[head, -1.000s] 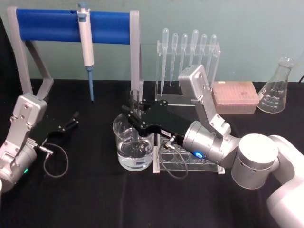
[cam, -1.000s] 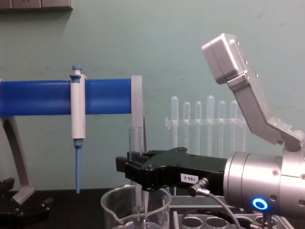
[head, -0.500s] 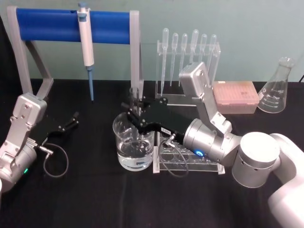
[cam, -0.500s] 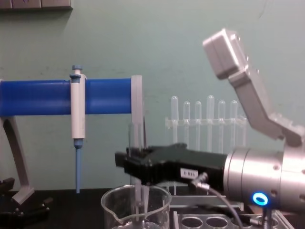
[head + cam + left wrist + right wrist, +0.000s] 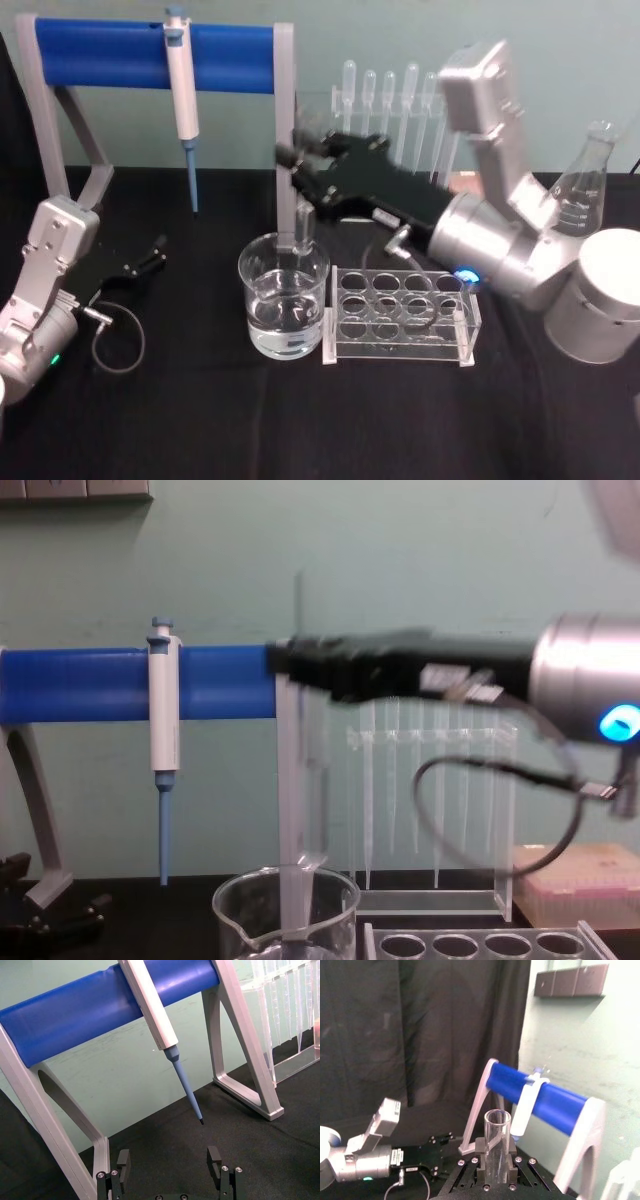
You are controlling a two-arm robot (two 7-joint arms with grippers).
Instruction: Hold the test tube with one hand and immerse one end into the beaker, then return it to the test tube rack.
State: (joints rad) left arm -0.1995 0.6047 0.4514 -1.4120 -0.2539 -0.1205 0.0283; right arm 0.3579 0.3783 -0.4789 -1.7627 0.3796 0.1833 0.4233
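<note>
**Lift-out over the beaker**

With the right gripper [image 5: 300, 175] clamped on the upright test tube [image 5: 298, 215] at frame centre, its tip above the beaker [image 5: 284, 300]: raise plumb, clear the rim. Left gripper [image 5: 170, 1170] parked, jaws apart.

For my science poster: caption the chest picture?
Right end effector lifts the test tube above the beaker.
</note>
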